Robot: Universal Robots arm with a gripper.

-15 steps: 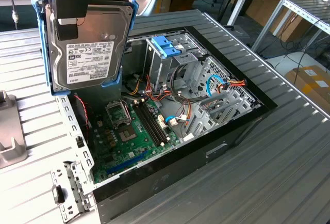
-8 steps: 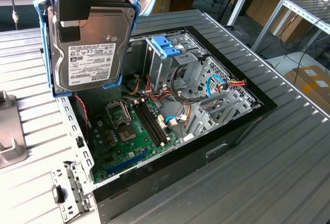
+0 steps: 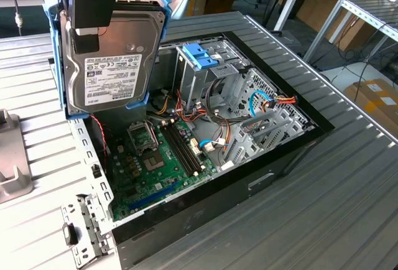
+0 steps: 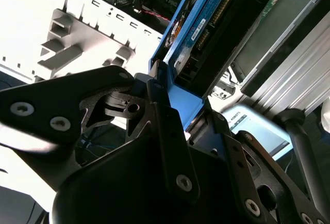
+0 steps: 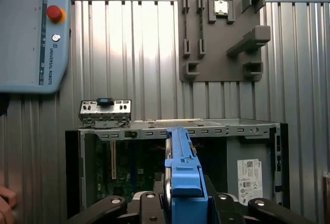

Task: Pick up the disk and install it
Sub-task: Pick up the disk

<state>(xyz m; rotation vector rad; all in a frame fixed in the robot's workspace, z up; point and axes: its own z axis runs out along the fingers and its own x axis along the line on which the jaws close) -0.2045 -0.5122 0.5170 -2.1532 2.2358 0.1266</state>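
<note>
Grip check: black gripper (image 3: 93, 18) is clamped on the top end of the flat rectangular silver-grey metal disk (image 3: 115, 65). Its fingers (image 4: 170, 136) squeeze the blue plastic bracket (image 5: 181, 167) that runs round the disk's edges, and both wrist views show the bracket pinched between them. Disk hangs straight down from the fingers, on edge, long axis roughly vertical, pale label facing the exterior camera. It's in the air, touching nothing else, over the corner of the open black computer case (image 3: 261, 176) at the exterior view's left. Grey metal drive cage (image 3: 239, 89) with the light-blue ribbed plastic latch (image 3: 202, 55) sits inside the case, lower than the disk, toward the exterior view's right and well apart from it. My read: picked, not yet installed. Room: open air round the disk, with the case's perforated side wall (image 3: 90, 158) and the green motherboard (image 3: 155, 158) below it. Near the cage it's tighter, since loose coloured cables (image 3: 277, 100) lie just beside it and sheet-metal edges ring it. First wrist view looks along the bracket's edge into the case, with the grey power-supply box (image 5: 250, 172) off to one side. Case lies on a ribbed metal table (image 3: 348, 220).
</note>
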